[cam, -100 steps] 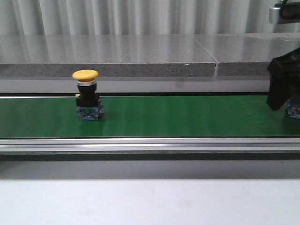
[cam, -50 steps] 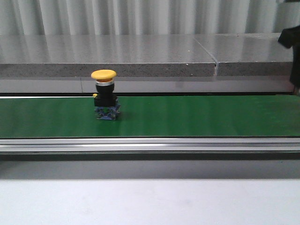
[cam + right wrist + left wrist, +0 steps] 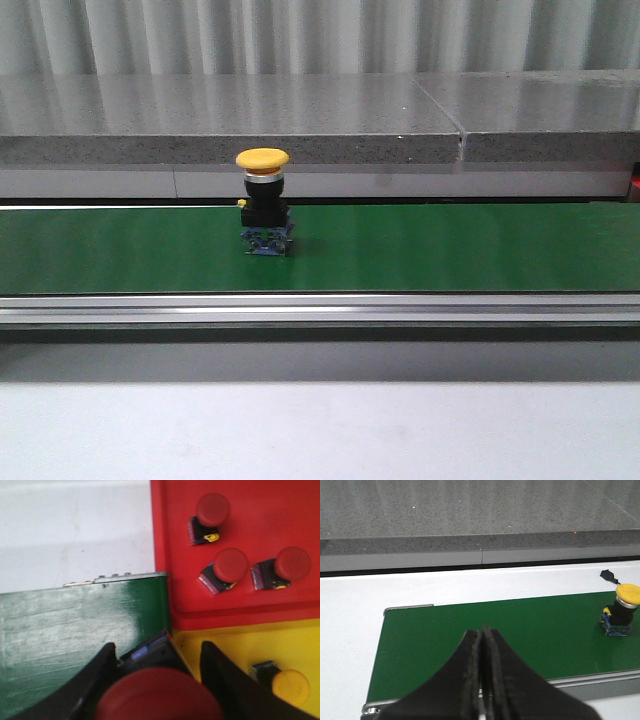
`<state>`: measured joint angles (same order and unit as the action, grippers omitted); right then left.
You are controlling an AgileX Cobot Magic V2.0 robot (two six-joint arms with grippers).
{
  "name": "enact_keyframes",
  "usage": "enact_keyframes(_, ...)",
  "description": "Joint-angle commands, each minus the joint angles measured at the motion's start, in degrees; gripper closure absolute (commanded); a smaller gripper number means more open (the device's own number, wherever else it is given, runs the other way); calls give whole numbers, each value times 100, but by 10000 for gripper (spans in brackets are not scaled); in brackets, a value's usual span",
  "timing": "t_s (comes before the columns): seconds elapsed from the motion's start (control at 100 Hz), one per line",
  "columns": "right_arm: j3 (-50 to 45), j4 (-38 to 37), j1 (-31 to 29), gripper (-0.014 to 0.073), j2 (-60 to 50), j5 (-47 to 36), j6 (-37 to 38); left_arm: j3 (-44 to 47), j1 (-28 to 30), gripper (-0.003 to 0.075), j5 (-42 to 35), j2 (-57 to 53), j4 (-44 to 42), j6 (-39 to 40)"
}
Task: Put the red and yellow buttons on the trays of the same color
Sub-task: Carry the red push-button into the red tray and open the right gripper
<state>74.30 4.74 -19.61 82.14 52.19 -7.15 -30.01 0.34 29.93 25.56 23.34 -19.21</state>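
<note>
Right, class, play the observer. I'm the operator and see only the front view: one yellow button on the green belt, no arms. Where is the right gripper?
Observer: The right gripper is shut on a red button, beside the trays at the belt's end.
Operator: Is anything in the red tray yet?
Observer: Yes, three other red buttons sit in the red tray.
Operator: And the left gripper?
Observer: The left gripper is shut on nothing, above the green belt.
</note>
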Motion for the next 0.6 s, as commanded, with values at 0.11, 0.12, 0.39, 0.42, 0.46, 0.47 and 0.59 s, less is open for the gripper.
enact_keyframes(0.11,443,611,-711,477,253,-631,-69,-149,-46,740,-419,24,146,4)
enact_keyframes(0.12,486,660,-745,477,306,-632,-69,-149,-46,740,-419,24,146,4)
enact_keyframes(0.39,2025,761,-930,477,1732,-221,-69,-149,-46,740,-419,24,146,4)
enact_keyframes(0.42,2243,761,-930,477,1860,-117,-69,-149,-46,740,-419,24,146,4)
enact_keyframes(0.46,2579,761,-936,477,2116,17,-69,-149,-46,740,-419,24,146,4)
enact_keyframes(0.47,2637,755,-935,477,2158,76,-69,-149,-46,740,-419,24,146,4)
enact_keyframes(0.59,3598,755,-985,477,2849,569,-63,-149,-46,740,-419,24,146,4)
